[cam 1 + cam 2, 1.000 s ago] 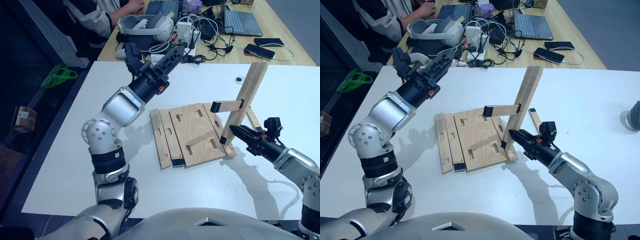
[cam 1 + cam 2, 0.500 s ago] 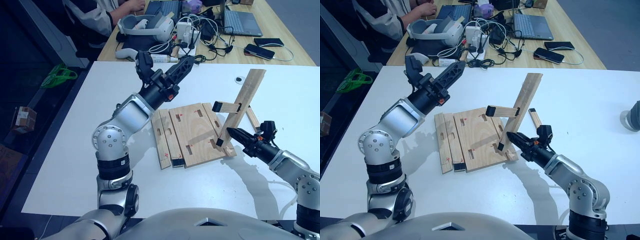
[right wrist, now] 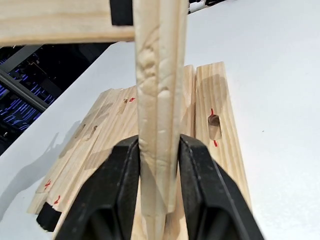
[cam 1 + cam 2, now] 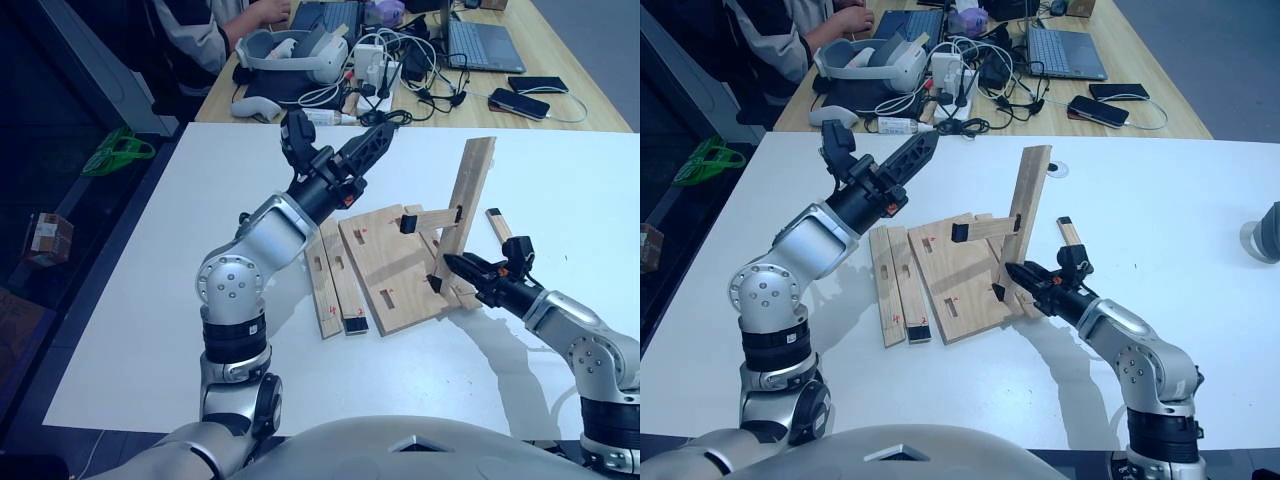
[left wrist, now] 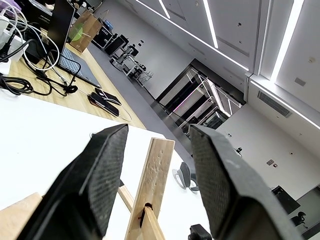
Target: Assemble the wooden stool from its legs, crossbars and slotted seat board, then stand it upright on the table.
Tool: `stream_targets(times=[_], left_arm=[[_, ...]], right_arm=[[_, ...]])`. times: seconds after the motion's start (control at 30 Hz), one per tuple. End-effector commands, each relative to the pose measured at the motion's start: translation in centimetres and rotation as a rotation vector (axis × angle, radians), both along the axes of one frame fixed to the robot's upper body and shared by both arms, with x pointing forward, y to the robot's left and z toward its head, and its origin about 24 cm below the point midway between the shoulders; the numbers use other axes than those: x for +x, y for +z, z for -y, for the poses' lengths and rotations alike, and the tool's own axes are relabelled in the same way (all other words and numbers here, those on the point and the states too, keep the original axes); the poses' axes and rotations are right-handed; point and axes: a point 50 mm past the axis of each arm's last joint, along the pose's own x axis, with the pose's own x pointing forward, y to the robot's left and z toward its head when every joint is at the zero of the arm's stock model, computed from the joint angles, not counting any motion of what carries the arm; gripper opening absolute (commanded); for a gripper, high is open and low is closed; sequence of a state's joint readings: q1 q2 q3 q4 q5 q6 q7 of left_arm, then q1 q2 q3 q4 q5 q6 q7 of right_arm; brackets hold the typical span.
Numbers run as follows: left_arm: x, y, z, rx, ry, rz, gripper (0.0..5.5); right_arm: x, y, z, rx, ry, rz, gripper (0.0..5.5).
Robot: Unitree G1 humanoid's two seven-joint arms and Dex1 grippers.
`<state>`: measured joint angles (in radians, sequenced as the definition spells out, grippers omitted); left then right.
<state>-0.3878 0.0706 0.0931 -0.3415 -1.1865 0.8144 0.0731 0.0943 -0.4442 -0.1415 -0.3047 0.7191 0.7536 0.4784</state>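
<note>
The slotted seat board (image 4: 385, 262) lies on the white table (image 4: 150, 300), with two narrow slats (image 4: 335, 285) at its left. A wooden leg (image 4: 470, 190) stands nearly upright at the board's right edge, and a black-tipped crossbar (image 4: 428, 219) sticks out of it to the left. My right gripper (image 4: 447, 266) is shut on the leg's lower end; the wrist view shows both fingers (image 3: 122, 175) pressed against the leg (image 3: 157, 75). My left gripper (image 4: 372, 143) hovers open above the board's far left corner, pointing at the leg (image 5: 155, 175).
A loose short bar (image 4: 497, 224) lies on the table right of the leg. A grey object (image 4: 1265, 235) sits at the table's right edge. The wooden desk (image 4: 560, 60) behind holds laptops, cables, a phone and a headset (image 4: 295, 50).
The right gripper has swung the leg from leaning right to nearly upright and shifted it left. The left arm has moved right, towards the leg, still open.
</note>
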Motion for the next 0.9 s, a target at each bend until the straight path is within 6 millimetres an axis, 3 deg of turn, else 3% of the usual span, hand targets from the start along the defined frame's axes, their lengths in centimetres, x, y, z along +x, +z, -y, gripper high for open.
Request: stream_targets(times=[0.03, 0.17, 0.33, 0.5, 0.63, 0.77, 0.9], left_arm=[[0.0, 0.1, 0.1, 0.013, 0.002, 0.009, 2.26], [0.1, 0.1, 0.0, 0.019, 0.002, 0.011, 2.26], [1.1, 0.1, -0.6, 0.054, 0.013, 0.010, 2.26], [5.9, -0.9, 1.1, 0.317, 0.025, -0.043, 2.26], [7.9, -0.2, 3.1, 0.423, 0.042, -0.009, 2.26], [7.3, 0.7, 4.6, 0.409, 0.008, 0.037, 2.26], [5.3, 0.8, 5.9, 0.373, -0.050, 0.038, 2.26]], right_arm=[[0.5, -0.4, 1.6, -0.134, -0.006, 0.021, 1.02], [0.7, 0.1, 2.3, -0.188, 0.049, 0.071, 1.02], [1.8, 2.4, 2.1, -0.264, 0.155, 0.209, 1.02], [2.7, 4.7, 1.4, -0.322, 0.257, 0.342, 1.02], [3.4, 5.3, 0.7, -0.355, 0.321, 0.394, 1.02], [3.8, 4.6, 1.1, -0.390, 0.340, 0.373, 1.02], [4.5, 4.1, 1.0, -0.393, 0.326, 0.360, 1.02]])
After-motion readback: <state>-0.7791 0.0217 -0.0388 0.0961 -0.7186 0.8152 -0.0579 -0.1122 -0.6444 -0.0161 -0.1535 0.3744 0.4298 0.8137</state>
